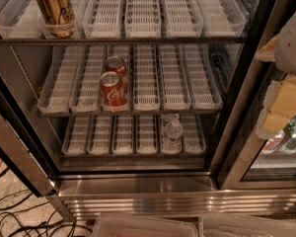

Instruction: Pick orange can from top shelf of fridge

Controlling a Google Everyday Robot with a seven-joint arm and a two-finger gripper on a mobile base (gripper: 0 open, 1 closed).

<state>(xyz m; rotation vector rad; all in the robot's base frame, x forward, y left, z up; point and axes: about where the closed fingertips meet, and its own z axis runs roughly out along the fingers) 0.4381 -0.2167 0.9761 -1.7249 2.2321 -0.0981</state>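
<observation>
The orange can point(54, 8) is a coppery gold can with dark script. It stands upright at the front of a white slotted lane tray on the top shelf point(143, 14) of the fridge point(138, 186), second lane from the left. The fridge stands open with its steel frame around the tiers. My gripper point(282, 100), white with pale yellow parts, is at the right edge of the view, in front of the fridge's right door frame. It is far to the right of the can and lower than it, and holds nothing that I can see.
Two red Coca-Cola cans point(113, 85) stand one behind the other on the middle shelf. A clear water bottle point(172, 132) stands on the lowest shelf. Black cables point(19, 216) lie on the floor at lower left. Two clear plastic bins point(148, 227) sit at the bottom edge.
</observation>
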